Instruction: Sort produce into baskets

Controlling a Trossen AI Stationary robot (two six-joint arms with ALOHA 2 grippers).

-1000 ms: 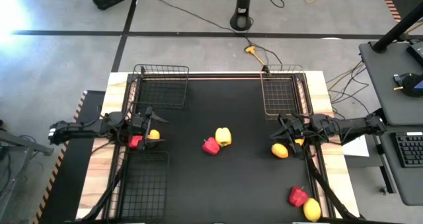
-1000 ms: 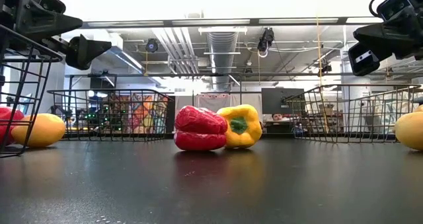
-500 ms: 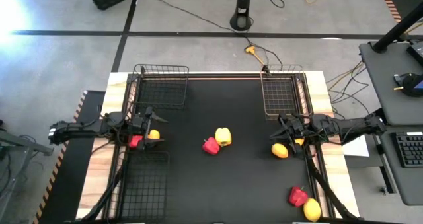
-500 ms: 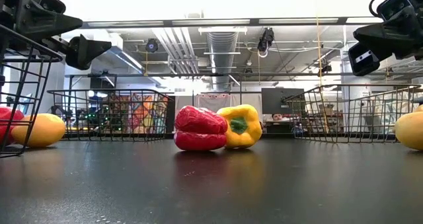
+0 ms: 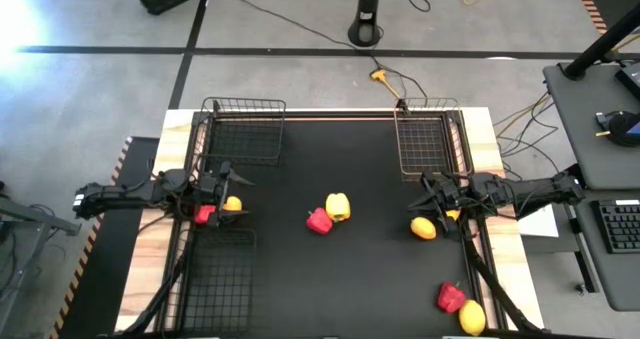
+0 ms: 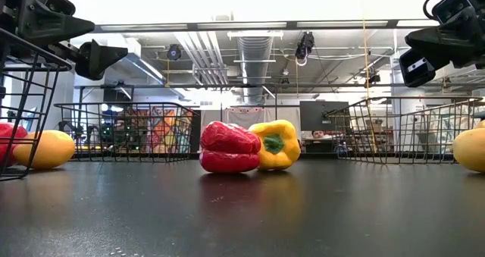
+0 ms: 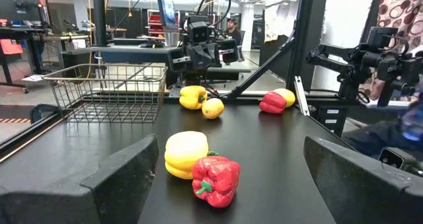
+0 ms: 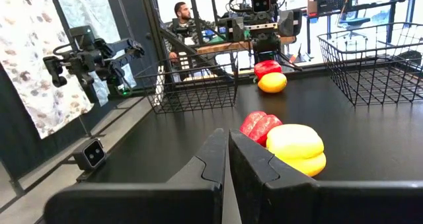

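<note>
A red pepper [image 5: 319,221] and a yellow pepper [image 5: 338,206] lie side by side at the table's middle. My left gripper [image 5: 228,191] is open and raised above a lemon [image 5: 232,204] and a red pepper [image 5: 205,215], which rest on the table; it touches neither. My right gripper [image 5: 433,197] is shut and raised above a lemon [image 5: 423,228] and a yellow pepper [image 5: 453,215]. A red pepper [image 5: 450,297] and a yellow piece [image 5: 471,317] lie at the near right. The left wrist view shows the middle pair [image 7: 215,179] between the wide-apart fingers, farther off.
A black wire basket [image 5: 243,131] stands at the far left, a coppery one [image 5: 430,139] at the far right, and another black one [image 5: 215,279] at the near left. Bare black tabletop lies between the middle peppers and each arm. A person [image 8: 177,14] shows in the room beyond.
</note>
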